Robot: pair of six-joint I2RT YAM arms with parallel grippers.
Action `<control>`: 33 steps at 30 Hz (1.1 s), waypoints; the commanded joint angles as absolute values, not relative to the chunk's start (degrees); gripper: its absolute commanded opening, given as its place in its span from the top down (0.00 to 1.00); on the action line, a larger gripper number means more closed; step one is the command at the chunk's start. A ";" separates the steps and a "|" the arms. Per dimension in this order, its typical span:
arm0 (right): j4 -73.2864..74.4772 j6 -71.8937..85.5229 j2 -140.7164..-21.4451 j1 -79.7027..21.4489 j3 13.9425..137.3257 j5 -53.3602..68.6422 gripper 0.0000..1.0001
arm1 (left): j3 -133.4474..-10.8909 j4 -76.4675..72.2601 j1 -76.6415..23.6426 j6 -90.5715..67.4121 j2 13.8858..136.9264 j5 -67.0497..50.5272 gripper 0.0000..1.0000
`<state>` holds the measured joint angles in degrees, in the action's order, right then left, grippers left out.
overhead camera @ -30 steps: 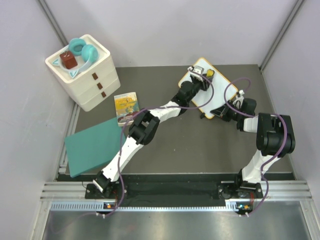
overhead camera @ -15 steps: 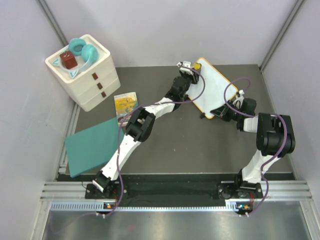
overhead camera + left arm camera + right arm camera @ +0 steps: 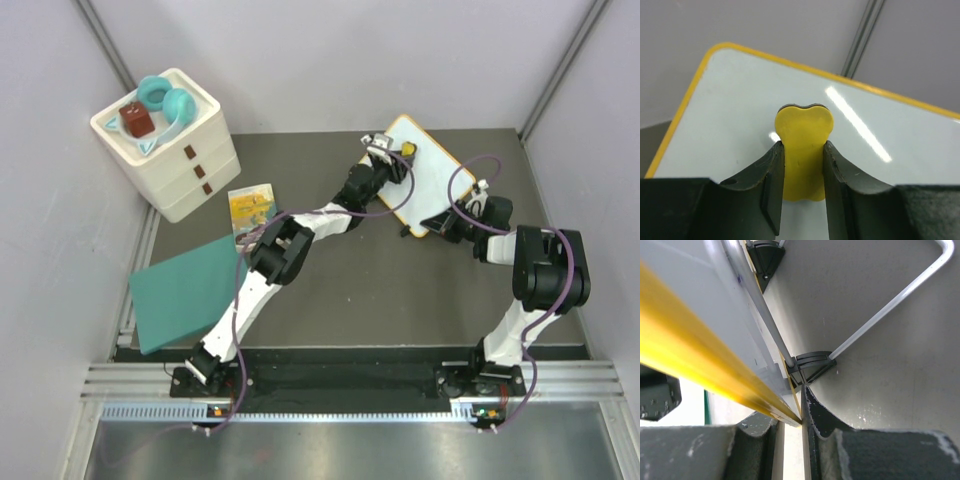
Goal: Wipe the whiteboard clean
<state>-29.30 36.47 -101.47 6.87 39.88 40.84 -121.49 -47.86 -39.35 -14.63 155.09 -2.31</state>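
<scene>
Back onto the whiteboard went the left hand; half a sec before, it hung just off the board's top-left edge. It was squeezed tight on a yellow eraser, pad side down on the white face, so it could rub. The part seen there looked clean, no marks.

The board sat tilted at the far right of the bench, on a wire stand w/ a black foot. The right hand pinched the board's near edge, prob. so it would not slide.

Far off to the left: a white drawer box w/ teal headphones, a yellow packet & a flat teal sheet. None blocked the way. Only a purple cable looped over the board.
</scene>
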 commanded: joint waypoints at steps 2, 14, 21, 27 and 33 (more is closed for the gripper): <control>-25.14 34.10 -102.48 5.62 40.61 39.90 1.00 | -102.51 -58.17 -37.97 -13.10 140.65 -2.11 1.00; -25.58 33.49 -101.52 5.71 39.64 42.45 0.98 | -56.70 -61.74 -34.45 -0.62 100.48 15.80 1.00; -23.65 31.65 -97.40 5.63 37.88 43.07 0.68 | -49.85 -31.66 -34.45 -9.21 82.10 20.39 1.00; -18.47 30.15 -92.22 5.63 36.92 41.58 0.54 | -47.37 -14.19 -34.45 -16.42 77.17 15.92 0.80; -11.44 29.18 -84.38 5.63 34.89 39.91 0.44 | -48.42 -5.20 -34.45 -20.04 81.11 4.15 0.78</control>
<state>-16.47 31.68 -90.50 6.09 35.31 41.01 -47.99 -14.15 -34.44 -16.01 78.72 12.36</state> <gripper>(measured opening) 0.557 0.375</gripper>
